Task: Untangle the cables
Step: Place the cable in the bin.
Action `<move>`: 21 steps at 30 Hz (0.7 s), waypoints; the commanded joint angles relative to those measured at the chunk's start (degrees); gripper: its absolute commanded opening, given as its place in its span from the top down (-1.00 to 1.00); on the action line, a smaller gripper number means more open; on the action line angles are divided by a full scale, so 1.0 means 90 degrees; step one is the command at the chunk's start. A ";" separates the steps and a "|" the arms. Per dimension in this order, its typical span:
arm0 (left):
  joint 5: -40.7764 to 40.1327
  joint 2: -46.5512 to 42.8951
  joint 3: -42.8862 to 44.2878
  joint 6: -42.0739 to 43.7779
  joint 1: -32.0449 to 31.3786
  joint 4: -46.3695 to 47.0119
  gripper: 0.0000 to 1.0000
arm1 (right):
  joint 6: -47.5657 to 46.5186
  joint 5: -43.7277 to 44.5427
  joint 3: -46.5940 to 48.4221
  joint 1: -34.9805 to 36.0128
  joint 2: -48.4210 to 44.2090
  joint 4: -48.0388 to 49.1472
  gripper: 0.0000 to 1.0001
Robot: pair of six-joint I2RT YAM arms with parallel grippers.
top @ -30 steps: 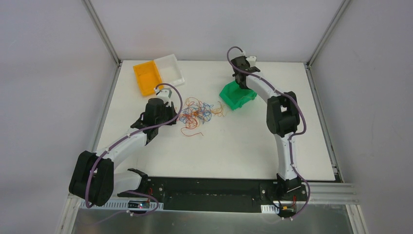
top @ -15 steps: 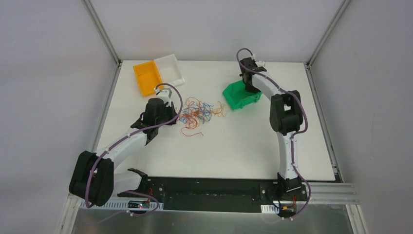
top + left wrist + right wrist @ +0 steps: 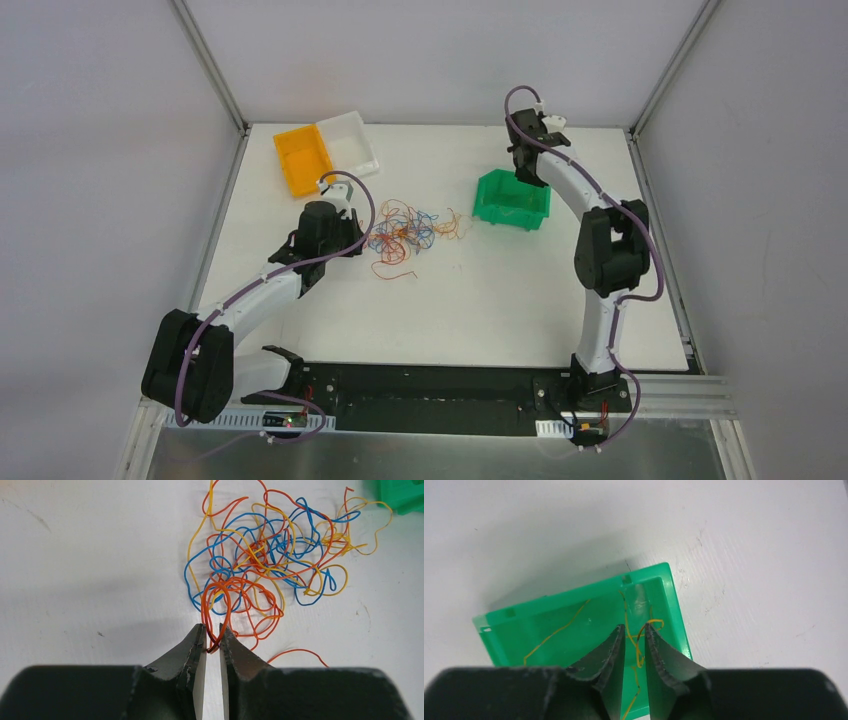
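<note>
Work at this moment is on the right side, while the left gripper (image 3: 213, 642) has its two fingers clenched on an orange strand (image 3: 203, 611), at the bottom of a loop that sticks out from the near edge of the cables (image 3: 265, 555). The cables lie as one loose clump of orange, blue and yellow wire on the table (image 3: 500, 300), between the left arm and the green bin (image 3: 514, 630). The right gripper (image 3: 635, 632) hangs over the green bin, well apart from the clump. A small gap shows between its fingers and a yellow strand (image 3: 640, 652) runs across this gap, but I cannot tell if it is gripped or lies free in the bin.

In my judgement the step in hand is the right gripper's work at the green bin. To draw the orange strand out well, the pull should go slowly and low, away from the clump and toward the arm's own base, so that the loop slides out and does not drag the whole bunch. Near the grip the orange strand crosses blue ones, so if the clump starts to follow, it is better to stop and let the right gripper press the rest down. The wire is very thin and it may slip from the fingers
</note>
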 commanded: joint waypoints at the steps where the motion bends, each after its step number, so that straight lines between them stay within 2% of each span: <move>1: -0.0045 -0.0203 0.0004 0.0186 -0.0078 0.0075 0.67 | -0.0058 0.0105 0.0423 0.0036 -0.0402 -0.0225 0.51; 7: -0.0027 -0.0161 0.0028 0.0197 -0.0094 0.0073 0.66 | 0.0112 -0.0186 0.0078 0.0036 -0.0993 -0.0183 -0.05; 13: -0.0016 -0.0185 0.0043 0.0214 -0.0126 0.0040 0.66 | 0.0141 -0.0924 -0.0787 0.0035 -0.1781 0.0024 -0.10; 18: -0.0051 -0.0209 0.0052 0.0240 -0.0152 0.0019 0.66 | 0.0238 -0.2423 -0.1605 0.0055 -0.2321 0.0183 -0.15; 21: -0.0049 -0.0209 0.0049 0.0239 -0.0157 0.0012 0.66 | 0.0351 -0.3134 -0.2250 0.0165 -0.2748 0.0664 -0.17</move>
